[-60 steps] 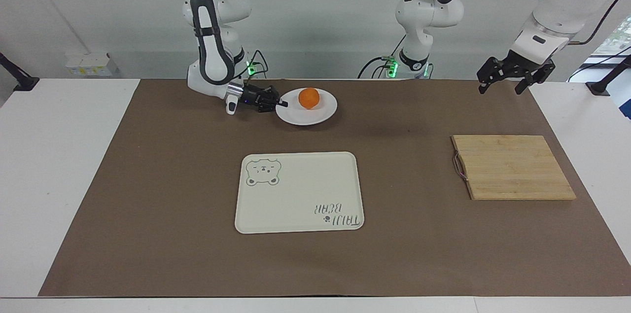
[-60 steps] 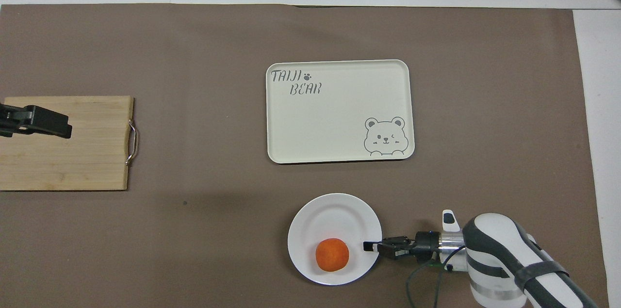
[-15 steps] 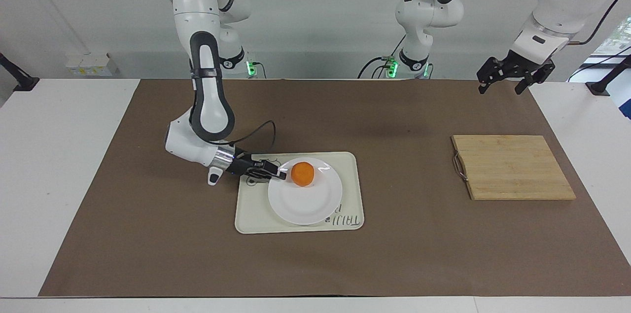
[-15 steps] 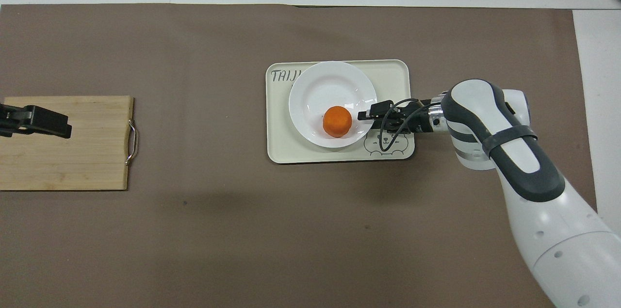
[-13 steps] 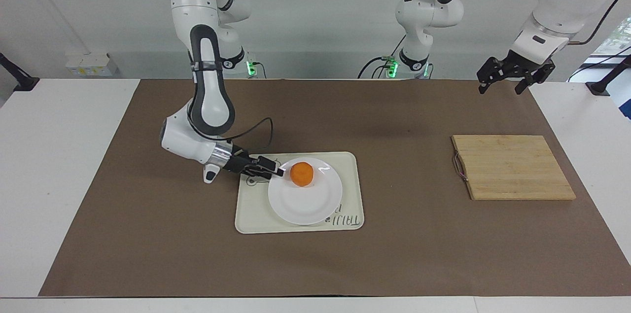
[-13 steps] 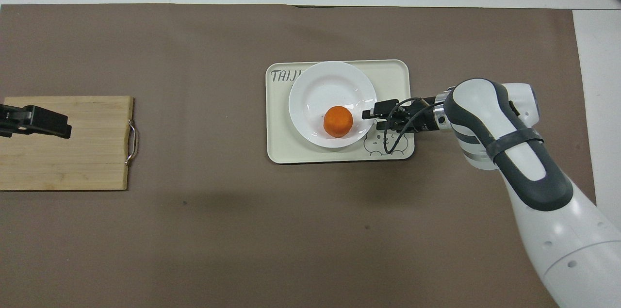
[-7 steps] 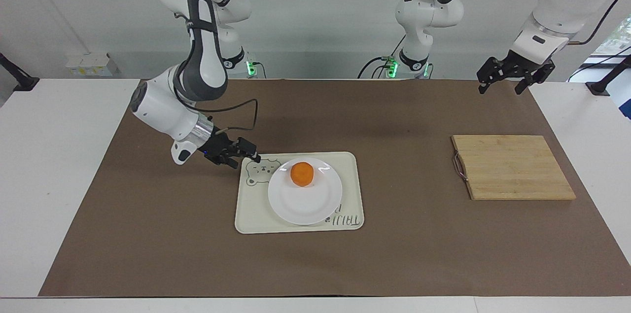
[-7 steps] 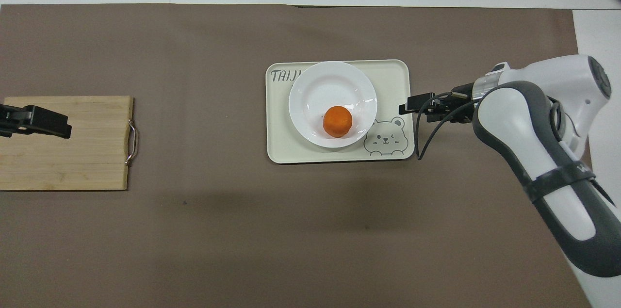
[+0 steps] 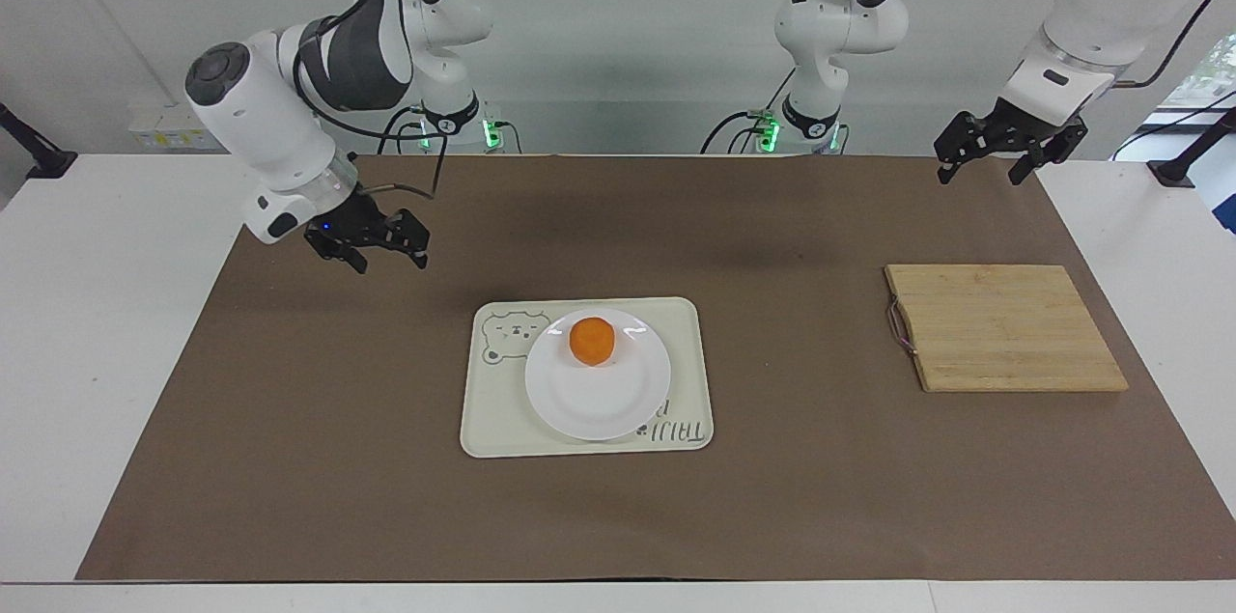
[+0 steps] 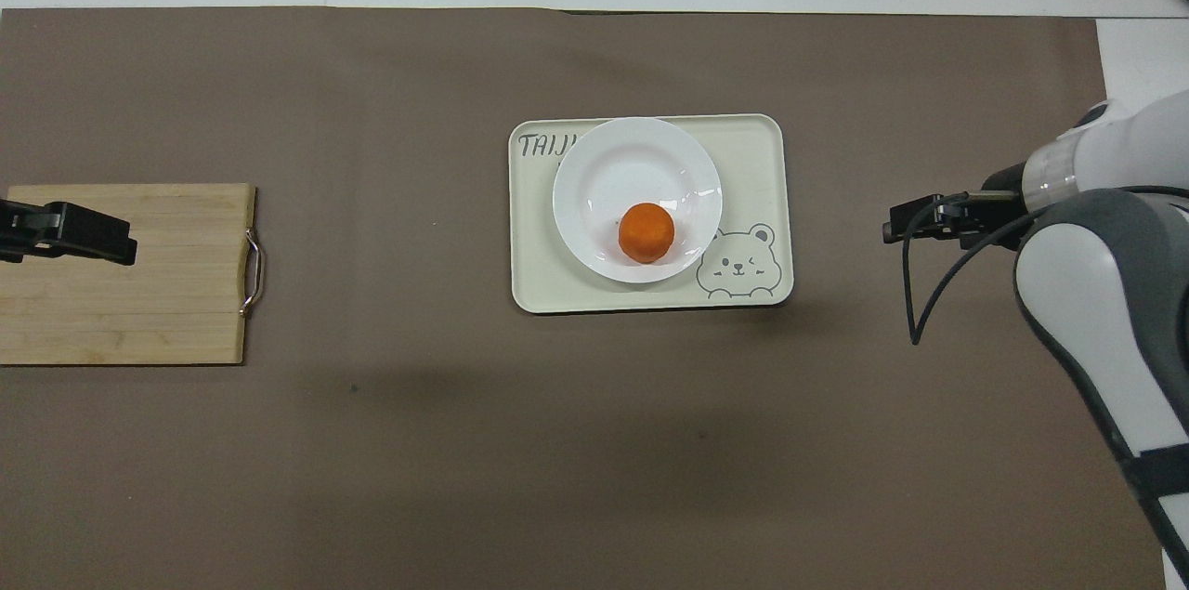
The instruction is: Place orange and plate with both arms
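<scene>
The white plate [image 9: 599, 396] [image 10: 636, 163] rests on the cream bear tray [image 9: 488, 425] [image 10: 757, 149]. The orange [image 9: 592, 341] [image 10: 646, 232] sits in the plate, on the side nearer the robots. My right gripper [image 9: 391, 259] [image 10: 894, 230] hangs open and empty in the air over the brown mat, off the tray toward the right arm's end. Raised over the mat at the left arm's end, my left gripper [image 9: 977, 172] [image 10: 111, 242] waits open with nothing in it.
A wooden cutting board [image 9: 1004, 328] [image 10: 121, 311] with a small metal handle lies toward the left arm's end. The brown mat [image 9: 821, 497] covers most of the white table.
My right gripper carried the plate with the orange onto the tray, let go of its rim, then drew away and rose toward the right arm's end. The left arm has stayed still.
</scene>
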### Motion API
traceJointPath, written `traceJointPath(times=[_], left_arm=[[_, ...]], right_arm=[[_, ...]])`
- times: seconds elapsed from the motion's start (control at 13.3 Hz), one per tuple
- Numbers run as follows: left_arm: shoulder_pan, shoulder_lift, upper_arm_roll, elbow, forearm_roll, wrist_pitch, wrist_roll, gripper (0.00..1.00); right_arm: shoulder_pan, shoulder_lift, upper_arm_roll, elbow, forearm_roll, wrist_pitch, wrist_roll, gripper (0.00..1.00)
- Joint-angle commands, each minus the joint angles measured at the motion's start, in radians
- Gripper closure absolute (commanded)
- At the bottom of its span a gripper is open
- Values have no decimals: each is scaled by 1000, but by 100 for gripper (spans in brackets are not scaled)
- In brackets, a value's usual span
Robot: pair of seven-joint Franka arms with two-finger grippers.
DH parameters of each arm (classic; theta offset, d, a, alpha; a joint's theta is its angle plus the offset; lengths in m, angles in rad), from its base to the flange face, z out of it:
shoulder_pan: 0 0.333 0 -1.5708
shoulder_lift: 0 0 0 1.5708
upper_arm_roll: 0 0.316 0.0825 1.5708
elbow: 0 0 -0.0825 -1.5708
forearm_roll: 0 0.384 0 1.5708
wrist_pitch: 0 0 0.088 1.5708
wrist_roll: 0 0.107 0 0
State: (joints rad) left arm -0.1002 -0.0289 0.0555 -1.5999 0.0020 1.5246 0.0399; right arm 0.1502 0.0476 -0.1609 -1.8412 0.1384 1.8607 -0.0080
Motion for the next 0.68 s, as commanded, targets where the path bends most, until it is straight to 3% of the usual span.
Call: traceJointPath(times=[0.0,0.38,0.6], left_arm=[[-6,-17,4,-8,21,-9,-3,0],[-6,-17,4,-8,21,-9,-3,0],[-6,-17,4,-8,21,-9,-3,0]], right_arm=[[-9,-61,5,51,-95,-116,34,0],[-122,-117,-8,50,-102,-213,30,0],[-133,-138,-8,82,-103,-230,34,0]])
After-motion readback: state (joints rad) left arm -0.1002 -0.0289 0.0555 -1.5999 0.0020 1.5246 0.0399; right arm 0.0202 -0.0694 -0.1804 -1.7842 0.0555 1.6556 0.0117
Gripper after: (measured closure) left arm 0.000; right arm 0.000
